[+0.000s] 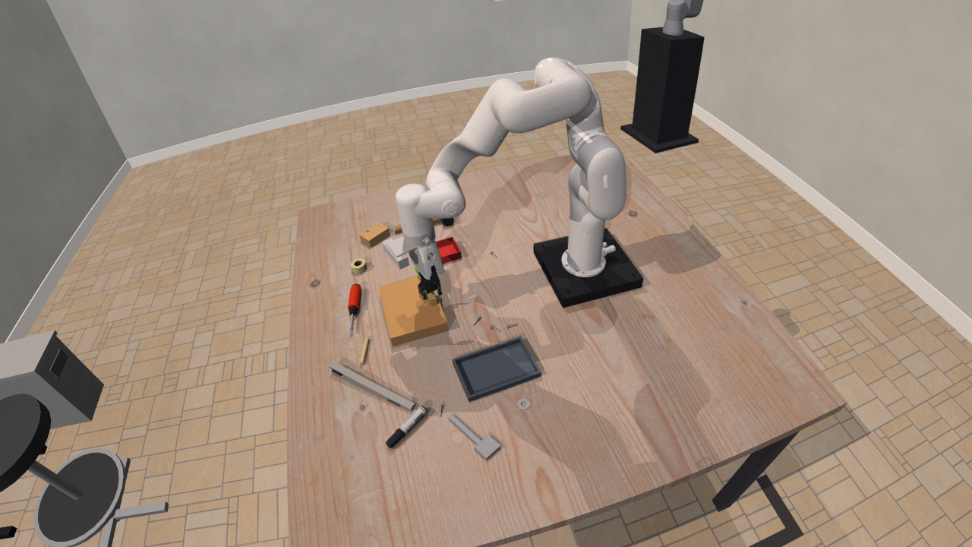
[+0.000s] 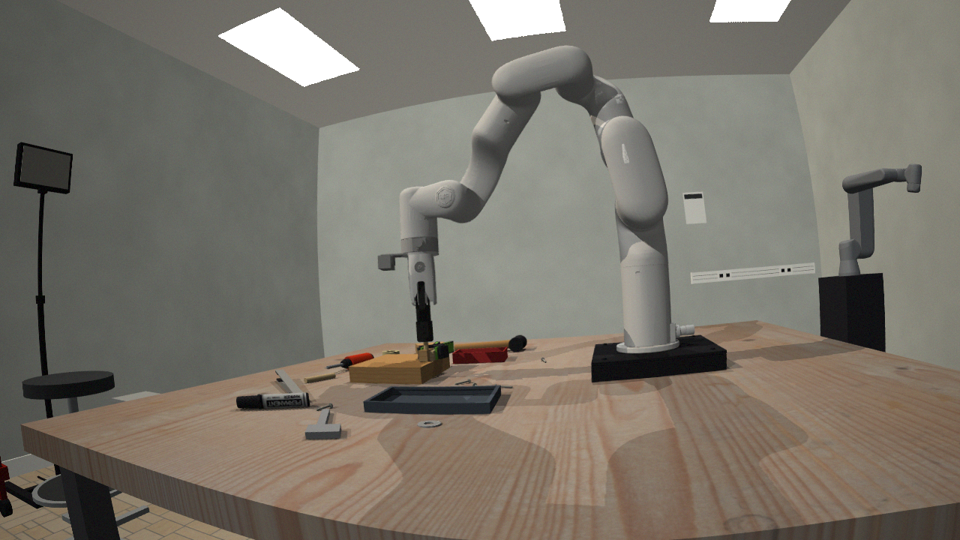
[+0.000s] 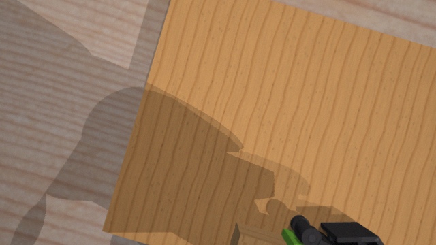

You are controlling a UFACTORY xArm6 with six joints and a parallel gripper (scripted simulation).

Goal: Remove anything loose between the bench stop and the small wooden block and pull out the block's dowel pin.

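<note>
The bench board is an orange wooden slab on the table. At its far right corner the small wooden block sits beside the green spring clamp. My gripper points straight down over the block and is shut on the dowel pin, a pale peg standing upright just above the block. I cannot tell how much of the pin is still in the hole. The bench stop is hidden behind the gripper. In the wrist view only a black part of the gripper shows.
A red tray lies behind the board. A dark tray lies in front. A screwdriver, tape roll, loose dowel, steel rule, marker and screws lie around. The arm's base stands to the right.
</note>
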